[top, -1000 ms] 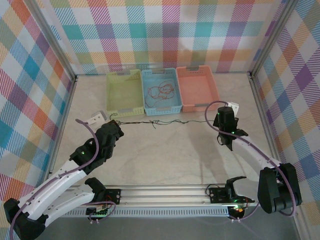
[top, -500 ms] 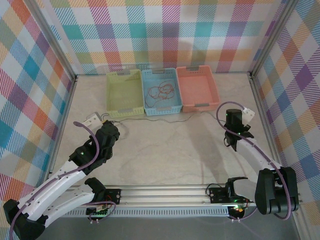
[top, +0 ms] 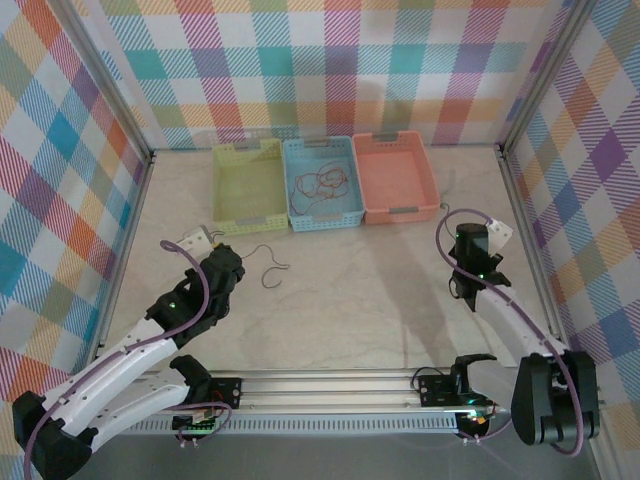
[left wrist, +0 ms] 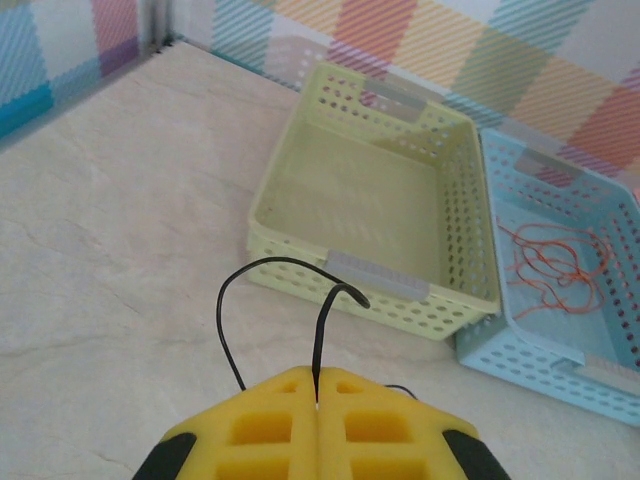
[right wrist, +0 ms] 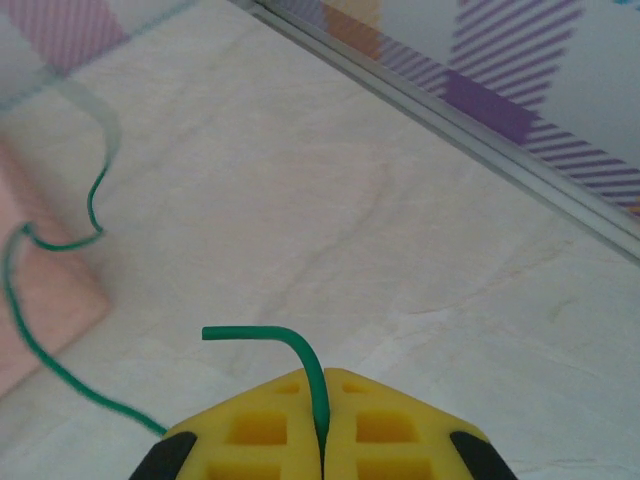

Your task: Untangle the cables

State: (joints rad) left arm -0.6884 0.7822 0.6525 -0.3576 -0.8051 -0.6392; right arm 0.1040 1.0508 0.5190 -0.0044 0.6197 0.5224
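The left hand (left wrist: 317,376) is clenched on a black cable (left wrist: 290,261), which rises from between its yellow pads (left wrist: 270,425) and loops over just in front of them. The right hand (right wrist: 322,376) is clenched on a green cable (right wrist: 312,362); a short end bends left and the long run trails towards the pink basket (right wrist: 40,300). The left wrist view shows the perforated yellow basket (left wrist: 400,300) with nothing in it and red cables (left wrist: 550,270) coiled inside the blue basket (left wrist: 520,350). From above, the three baskets stand side by side at the far edge of a pale marbled worktop (top: 350,300), enclosed by plaid walls (top: 300,70).
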